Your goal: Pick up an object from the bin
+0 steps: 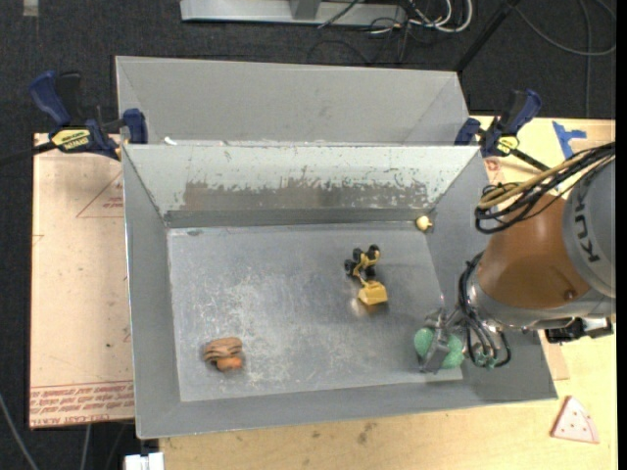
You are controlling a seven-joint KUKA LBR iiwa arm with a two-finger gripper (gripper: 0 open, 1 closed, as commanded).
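Camera view from above: the grey bin [294,311] takes up the middle of the frame. The arm [534,262], under its orange cover, reaches in from the right. Its gripper [438,346] is down at the bin's lower right corner, right on a green lump [423,342]; whether the claw is wide, narrow or gripping cannot be told. A brown lump [223,353] lies lower left, a yellow-black toy [367,274] near centre, and a yellow ball [423,223] against the back wall, upper right.

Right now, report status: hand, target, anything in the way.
Hand low in the bin's front right corner, over a green rounded thing. Nearest other piece, a yellow-and-black toy, lies apart toward the middle.
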